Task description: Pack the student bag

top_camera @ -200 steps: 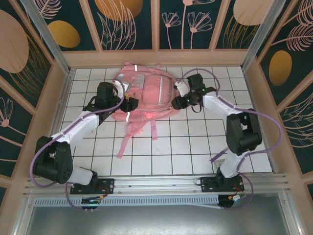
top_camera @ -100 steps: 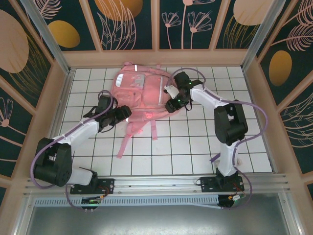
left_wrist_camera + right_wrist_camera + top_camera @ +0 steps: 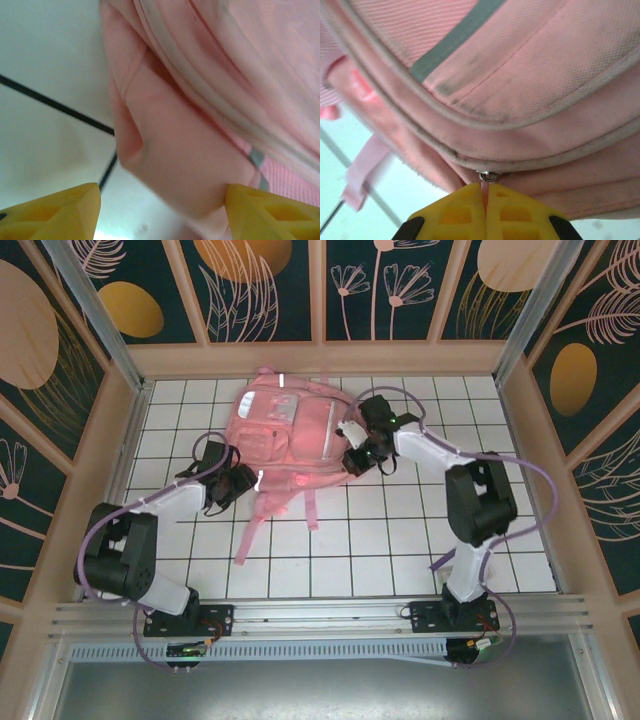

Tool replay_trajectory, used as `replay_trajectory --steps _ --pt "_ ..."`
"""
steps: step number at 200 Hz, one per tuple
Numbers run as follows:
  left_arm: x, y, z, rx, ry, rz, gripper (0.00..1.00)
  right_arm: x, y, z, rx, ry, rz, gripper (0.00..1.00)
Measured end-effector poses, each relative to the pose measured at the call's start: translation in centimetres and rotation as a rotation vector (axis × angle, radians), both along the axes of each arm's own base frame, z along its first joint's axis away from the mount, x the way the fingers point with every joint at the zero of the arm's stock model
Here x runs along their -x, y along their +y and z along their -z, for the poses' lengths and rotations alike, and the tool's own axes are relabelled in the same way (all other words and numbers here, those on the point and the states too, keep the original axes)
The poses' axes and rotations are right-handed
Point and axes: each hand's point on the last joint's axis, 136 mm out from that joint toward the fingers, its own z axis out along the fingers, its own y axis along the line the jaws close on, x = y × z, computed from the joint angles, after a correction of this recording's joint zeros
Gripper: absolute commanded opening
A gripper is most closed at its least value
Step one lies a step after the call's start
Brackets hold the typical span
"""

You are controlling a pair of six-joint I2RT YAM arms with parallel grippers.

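Surface: white tiled table (image 3: 400,540) with dark grid lines, boxed in by dark panels painted with flowers.
Student bag: the pink backpack (image 3: 290,435) lies flat at the far middle of the table, with its loose straps (image 3: 262,525) trailing toward the arms.
Left gripper: the left gripper (image 3: 243,483) sits low just beside the bag's near-left corner. Its yellow fingers are spread wide, with pink fabric ahead of them and nothing between them.
Right gripper: the right gripper (image 3: 352,458) is at the bag's right edge with its tips pressed together. A thin pink sliver is caught between them, directly under a small metal zip ring (image 3: 488,176), so it looks to have pinched the zip's pull tab.
Seam: the piped edges above the ring lie closed, and a grey reflective strip (image 3: 455,37) crosses the panel.
Progress: early, by my reading. The pull is taken, but no pocket gapes yet.
Left to do: draw the zip open, load the contents and zip up. What goes in I cannot tell.
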Motion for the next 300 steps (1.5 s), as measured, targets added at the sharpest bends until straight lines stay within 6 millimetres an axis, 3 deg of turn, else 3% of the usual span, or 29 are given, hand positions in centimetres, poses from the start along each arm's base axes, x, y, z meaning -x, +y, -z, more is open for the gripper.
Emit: replay_trajectory --steps 15,38,60,83,101,153,169,186,213,251,263,279,292,300 --pt "-1.4 0.8 0.3 -0.058 0.007 -0.010 0.65 3.3 1.7 -0.5 -0.064 0.009 -0.056 0.00" --pt "-3.8 3.1 0.3 -0.104 0.006 -0.057 0.69 7.5 6.2 0.4 -0.124 0.048 -0.154 0.00" --pt "-7.2 4.9 -0.1 -0.098 -0.005 -0.065 0.75 9.2 9.9 1.0 -0.176 0.059 -0.186 0.00" --pt "-9.4 5.2 -1.5 -0.086 -0.012 -0.016 0.77 9.4 11.9 1.3 -0.206 0.052 -0.177 0.00" --pt "-8.5 3.9 -2.9 -0.030 -0.003 0.037 0.78 9.2 12.6 1.0 -0.226 0.036 -0.162 0.00" --pt "-1.7 -2.3 -7.9 0.109 -0.040 0.177 0.76 8.8 14.0 0.0 -0.293 -0.017 -0.125 0.00" --pt "-0.6 -3.3 -7.5 0.131 -0.029 0.182 0.76 8.6 14.3 -1.0 -0.321 -0.021 -0.111 0.00" --pt "0.2 -3.1 -5.6 0.140 0.024 0.152 0.76 8.0 15.1 -2.6 -0.349 -0.038 -0.110 0.00" --pt "0.1 -3.2 -4.0 0.165 0.071 0.109 0.75 6.9 16.9 -6.1 -0.393 -0.120 -0.117 0.00" --pt "-0.7 -3.3 -4.4 0.198 0.055 0.067 0.73 6.9 17.4 -5.9 -0.357 -0.149 -0.104 0.00" --pt "-0.9 -3.4 -4.5 0.199 0.055 0.065 0.69 7.0 17.6 -5.8 -0.347 -0.159 -0.097 0.00" --pt "-1.4 -3.5 -4.6 0.203 0.052 0.059 0.55 7.0 17.8 -5.7 -0.336 -0.174 -0.076 0.00" --pt "-1.7 -3.5 -4.5 0.203 0.051 0.054 0.20 7.0 17.9 -5.7 -0.328 -0.182 -0.052 0.00" --pt "-1.9 -3.5 -4.3 0.203 0.048 0.047 0.07 7.1 18.0 -5.6 -0.324 -0.184 -0.039 0.00"
